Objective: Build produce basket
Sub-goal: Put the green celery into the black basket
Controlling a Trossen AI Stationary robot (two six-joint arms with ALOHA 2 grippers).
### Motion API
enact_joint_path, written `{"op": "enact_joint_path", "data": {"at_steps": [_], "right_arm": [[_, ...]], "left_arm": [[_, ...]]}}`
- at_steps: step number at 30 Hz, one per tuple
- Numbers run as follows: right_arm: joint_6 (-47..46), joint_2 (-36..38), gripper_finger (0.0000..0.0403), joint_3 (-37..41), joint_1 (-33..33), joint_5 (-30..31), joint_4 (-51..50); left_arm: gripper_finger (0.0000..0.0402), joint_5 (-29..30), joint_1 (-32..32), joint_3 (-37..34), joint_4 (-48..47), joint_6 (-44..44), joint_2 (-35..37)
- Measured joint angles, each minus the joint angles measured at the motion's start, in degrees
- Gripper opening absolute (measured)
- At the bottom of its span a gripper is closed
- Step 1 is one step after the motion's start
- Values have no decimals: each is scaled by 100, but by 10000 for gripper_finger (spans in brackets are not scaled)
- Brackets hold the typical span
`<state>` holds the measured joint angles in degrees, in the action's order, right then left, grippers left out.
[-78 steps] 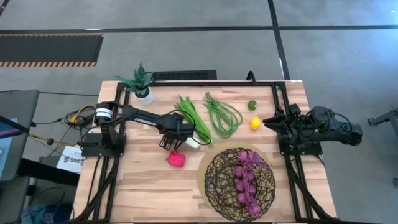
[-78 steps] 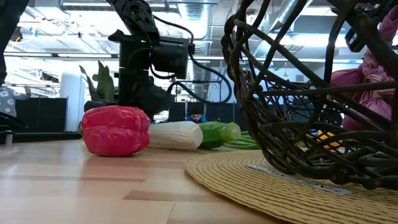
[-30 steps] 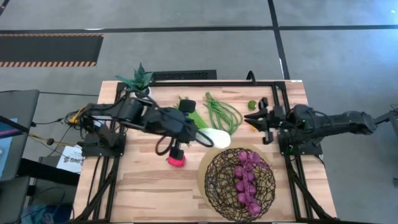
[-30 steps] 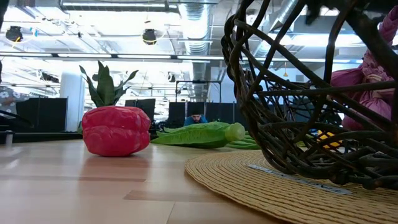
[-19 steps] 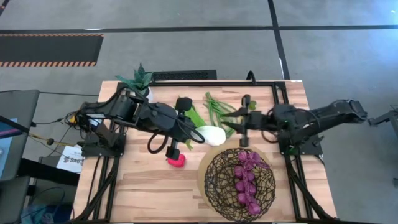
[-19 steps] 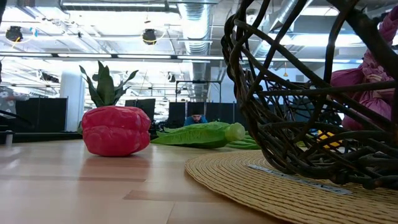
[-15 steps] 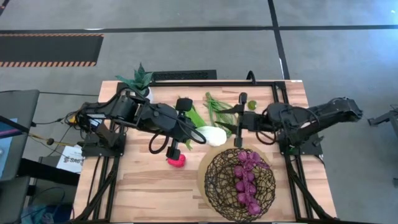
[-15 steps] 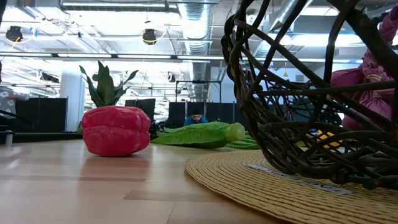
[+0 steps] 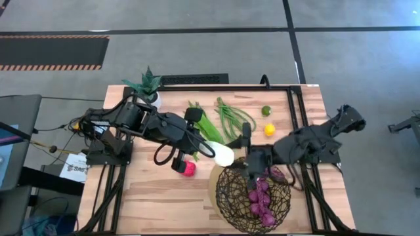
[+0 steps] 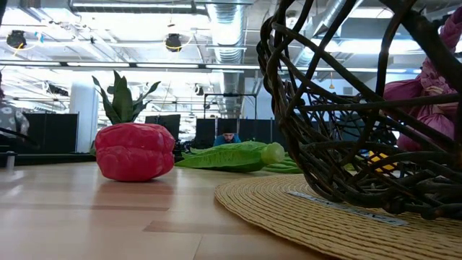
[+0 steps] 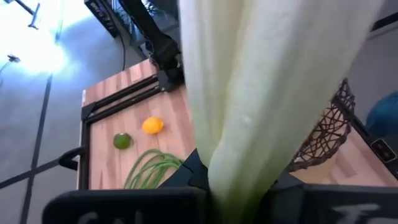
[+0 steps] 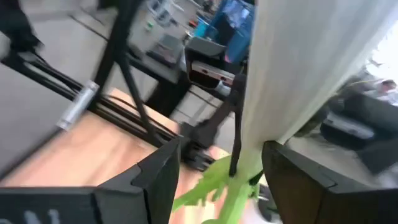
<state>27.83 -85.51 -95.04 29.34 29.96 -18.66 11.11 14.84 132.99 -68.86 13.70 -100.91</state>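
Note:
My left gripper (image 9: 202, 144) is shut on the white-green leek (image 9: 220, 154) and holds it in the air, white end toward the basket (image 9: 230, 196). My right gripper (image 9: 244, 152) is open at that white end. In the right wrist view the leek's shaft (image 12: 298, 68) runs between its fingers (image 12: 155, 180); I cannot tell whether they touch it. Purple onions (image 9: 261, 193) lie in the basket. The red pepper (image 10: 135, 150), leafy stalk (image 10: 231, 155), green beans (image 9: 233, 118), lemon (image 9: 269, 129) and lime (image 9: 266, 111) lie on the table. My left gripper pinches the leek's shaft (image 11: 236, 180) between its two fingers, back from the white end. It comes from the table's left, slanting down, and the leek sticks out forward beyond the fingers. The leek is lifted clear of the table, white end highest.
The basket stands on a round straw mat (image 10: 325, 209) at the near right. A spiky potted plant (image 9: 149, 88) is at the far left corner. A black frame rail (image 9: 289, 88) runs along the far and side edges.
My right gripper has swung from the far right edge, by the lemon and lime, toward the table's middle and near side, up to the leek's white end. It has rolled about its axis, and its fingers stand wider apart. The leek stays held in the air.

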Motion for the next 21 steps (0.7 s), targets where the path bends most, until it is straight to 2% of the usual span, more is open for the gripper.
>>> {"op": "enact_joint_path", "data": {"at_steps": [3, 5, 10, 13, 21], "right_arm": [[457, -169, 241, -202, -4, 639, 62], [674, -234, 240, -346, -84, 835, 72], [873, -296, 240, -670, -317, 698, 122], [1076, -304, 240, -701, -355, 658, 497], [1162, -228, 239, -700, -294, 327, 694]], "left_arm": [[13, -203, -12, 0, 38, -73, 8], [13, -243, -18, 5, 68, -123, 23], [12, -192, -12, 23, 148, -175, 39], [12, -244, -9, 21, 117, -86, 29], [11, -331, -112, -135, 308, 90, -19]]}}
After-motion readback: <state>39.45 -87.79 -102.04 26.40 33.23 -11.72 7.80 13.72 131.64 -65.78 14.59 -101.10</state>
